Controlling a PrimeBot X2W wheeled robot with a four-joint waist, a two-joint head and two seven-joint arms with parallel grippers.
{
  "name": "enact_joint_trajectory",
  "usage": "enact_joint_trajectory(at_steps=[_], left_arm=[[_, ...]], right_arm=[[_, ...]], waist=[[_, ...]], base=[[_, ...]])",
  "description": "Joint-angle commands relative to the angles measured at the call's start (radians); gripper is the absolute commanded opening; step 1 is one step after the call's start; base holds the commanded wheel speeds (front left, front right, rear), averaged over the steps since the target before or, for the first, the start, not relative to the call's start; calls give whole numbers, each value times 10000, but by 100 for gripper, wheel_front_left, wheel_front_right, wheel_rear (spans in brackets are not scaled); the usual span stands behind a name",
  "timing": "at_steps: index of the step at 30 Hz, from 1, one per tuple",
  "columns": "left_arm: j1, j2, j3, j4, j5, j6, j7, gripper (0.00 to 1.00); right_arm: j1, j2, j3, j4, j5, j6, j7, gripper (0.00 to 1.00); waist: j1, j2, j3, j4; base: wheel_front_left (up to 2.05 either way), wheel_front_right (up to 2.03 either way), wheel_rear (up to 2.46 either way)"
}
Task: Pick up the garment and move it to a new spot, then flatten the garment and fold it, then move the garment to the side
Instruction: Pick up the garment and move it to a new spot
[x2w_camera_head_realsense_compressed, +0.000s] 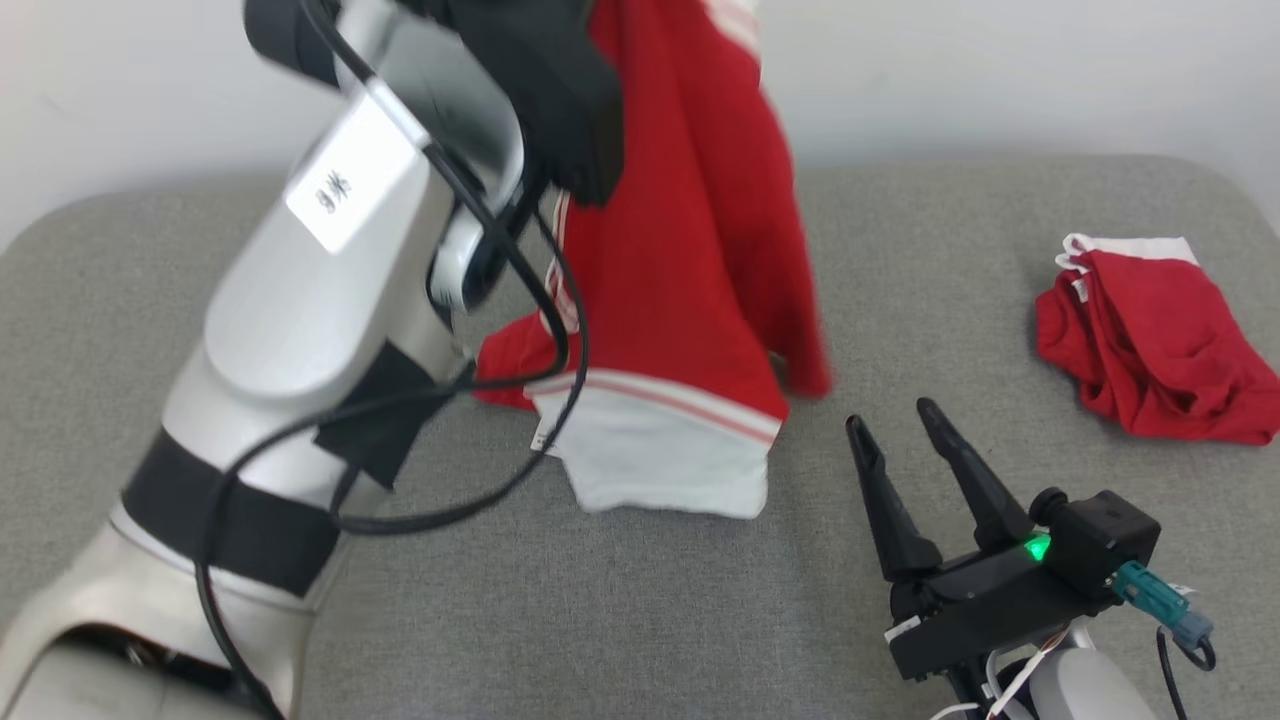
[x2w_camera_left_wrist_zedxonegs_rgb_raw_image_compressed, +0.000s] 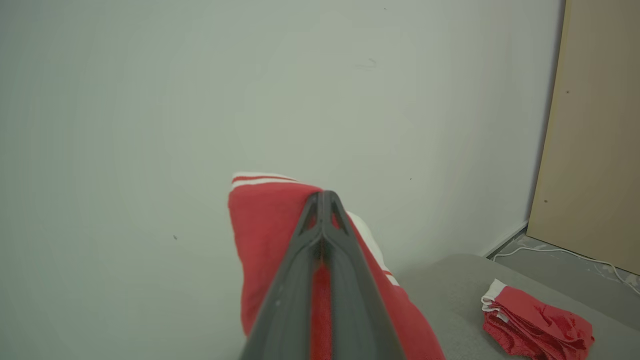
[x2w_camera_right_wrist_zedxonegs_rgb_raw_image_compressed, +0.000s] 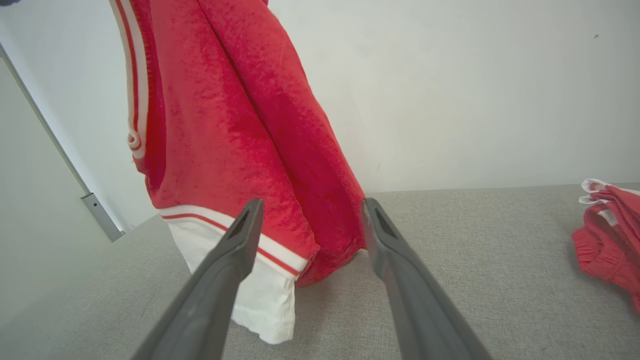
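The left gripper (x2w_camera_left_wrist_zedxonegs_rgb_raw_image_compressed: 324, 195) pinches the red garment (x2w_camera_head_realsense_compressed: 690, 260) high; it hangs straight down, its hem (x2w_camera_head_realsense_compressed: 660, 480) reaching the table (x2w_camera_head_realsense_compressed: 600, 620) just left of the wide-open right gripper (x2w_camera_head_realsense_compressed: 895, 420).

A red garment (x2w_camera_head_realsense_compressed: 690, 250) is hung over the bench (x2w_camera_head_realsense_compressed: 640, 620), hem touching; the right end effector (x2w_camera_head_realsense_compressed: 889, 412) is spread open by the front edge.

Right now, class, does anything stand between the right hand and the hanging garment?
Nothing visible does. The open right hand points at the garment, which hangs from the shut left hand; only grey surface lies between. Another red bundle lies aside, rightward.
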Motion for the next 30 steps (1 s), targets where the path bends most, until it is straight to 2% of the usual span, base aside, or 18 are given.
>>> enact_joint_trajectory(at_steps=[1,8,16,22,30], left_arm=[[300,42,-51,-35,-46,67,59,0],[1875,493,-70,493,-339,323,24,0],[3013,989,-268,2175,-252,522,-170,0],[3611,1017,-260,3460,-553,470,-342,0],[4631,966,200,4362,-1233,492,-818,0]], right_arm=[[-130,-13,-79,-9,30,-4,-72,100],[-272,-13,-226,4,-61,-4,-110,100],[-383,-14,-98,16,-157,-4,-29,100],[-267,-14,-94,69,-198,-4,55,100],[-68,-14,-129,13,-219,-5,143,100]], waist=[[0,1,215,7],[0,1,495,247],[0,1,496,374],[0,1,269,466],[0,1,-67,659]], base=[[0,0,0],[0,0,0],[0,0,0],[0,0,0],[0,0,0]])
